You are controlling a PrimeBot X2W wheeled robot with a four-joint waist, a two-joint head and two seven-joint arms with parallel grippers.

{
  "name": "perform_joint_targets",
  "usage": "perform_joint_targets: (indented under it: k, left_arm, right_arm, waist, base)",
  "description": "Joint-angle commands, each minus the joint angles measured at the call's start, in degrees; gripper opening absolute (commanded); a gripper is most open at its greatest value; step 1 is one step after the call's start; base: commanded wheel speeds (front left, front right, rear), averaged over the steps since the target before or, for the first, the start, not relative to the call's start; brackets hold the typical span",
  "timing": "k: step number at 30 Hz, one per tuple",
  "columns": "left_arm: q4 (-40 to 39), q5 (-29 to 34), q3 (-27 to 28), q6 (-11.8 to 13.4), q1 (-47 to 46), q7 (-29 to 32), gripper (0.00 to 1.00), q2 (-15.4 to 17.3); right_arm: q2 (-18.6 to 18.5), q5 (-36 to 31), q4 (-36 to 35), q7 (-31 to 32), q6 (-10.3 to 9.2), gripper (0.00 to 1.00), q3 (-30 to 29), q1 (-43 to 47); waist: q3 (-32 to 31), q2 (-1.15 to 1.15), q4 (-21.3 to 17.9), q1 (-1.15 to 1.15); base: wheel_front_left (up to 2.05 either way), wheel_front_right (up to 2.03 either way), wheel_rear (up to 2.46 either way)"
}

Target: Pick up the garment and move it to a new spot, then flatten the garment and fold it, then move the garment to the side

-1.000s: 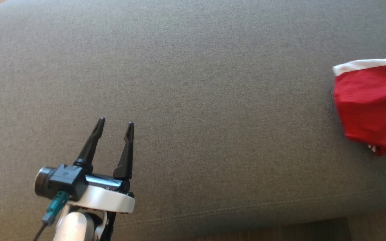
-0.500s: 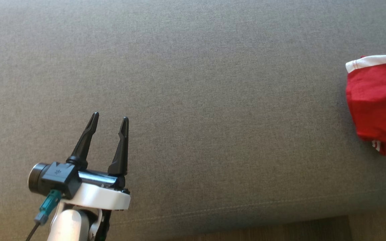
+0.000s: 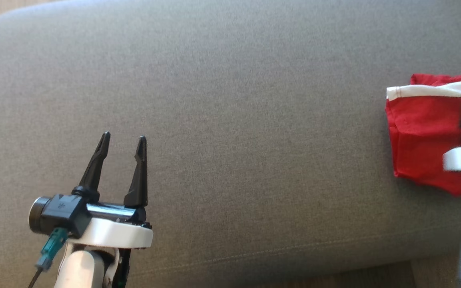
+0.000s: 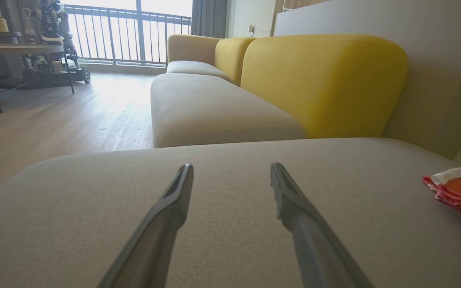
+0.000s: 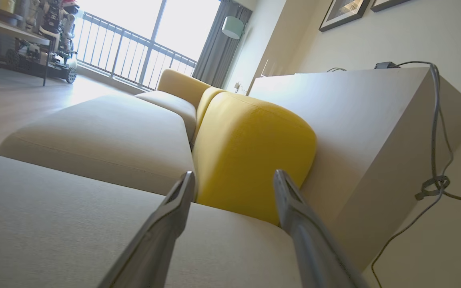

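The folded red garment (image 3: 422,136) with a white band lies at the grey fabric cushion's (image 3: 254,120) right edge, beside the right gripper (image 5: 233,175). The left gripper (image 3: 123,138) is far off. Both are wide open and hold nothing.

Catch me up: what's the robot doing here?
The red garment, white-trimmed and apparently folded, lies at the right end of the grey sofa cushion. The right hand is open over it, gripping nothing. The left hand hovers open over bare cushion, well apart from it.
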Motion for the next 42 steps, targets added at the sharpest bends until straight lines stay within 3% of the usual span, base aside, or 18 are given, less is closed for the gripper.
perform_joint_targets:
  k: [1,12,19,28,29,32,42]
  left_arm:
    - [-2.2,-0.5,2.0,0.6,-0.8,-0.3,1.00,0.0]
    - [-1.2,-4.7,0.3,6.4,2.3,-0.3,1.00,0.0]
    - [-0.1,-3.4,-0.9,8.6,5.6,-0.3,1.00,0.0]
    - [0.8,-2.7,-0.8,7.3,7.2,-0.3,1.00,0.0]
    - [2.4,-3.2,-2.4,7.4,9.2,0.0,0.00,0.0]
    - [5.2,-3.4,-2.5,7.3,10.1,0.0,0.00,0.0]
    - [5.6,-9.9,-1.8,6.7,9.2,1.1,0.00,0.4]
  right_arm:
    - [-0.2,1.1,-1.4,-0.5,-0.02,1.00,1.8,0.5]
    - [0.2,23.9,1.7,-1.0,-0.02,1.00,18.6,11.8]
    - [0.2,28.4,0.9,-1.0,-0.02,1.00,19.0,20.3]
    - [0.2,30.5,0.1,-1.0,-0.02,1.00,18.3,23.4]
    - [0.6,30.2,2.2,-0.5,0.00,0.00,17.1,24.5]
    - [0.8,30.3,5.1,-0.4,0.00,0.00,17.4,24.8]
    - [0.5,36.5,5.8,0.8,0.00,0.00,17.5,23.9]
  waist:
    - [-1.4,0.00,0.2,0.00]
    - [-9.9,0.00,5.2,0.00]
    - [-13.7,0.00,8.4,0.00]
    - [-15.1,0.00,9.1,0.00]
    - [-15.1,0.00,9.1,0.00]
    - [-15.2,0.00,9.1,0.00]
    - [-15.1,0.00,8.6,0.00]
  base:
    - [0.00,0.00,0.00]
    - [0.00,0.00,0.00]
    - [0.00,0.00,0.00]
    - [0.00,0.00,0.00]
    - [0.00,0.00,0.00]
    - [0.00,0.00,0.00]
    - [0.00,0.00,0.00]
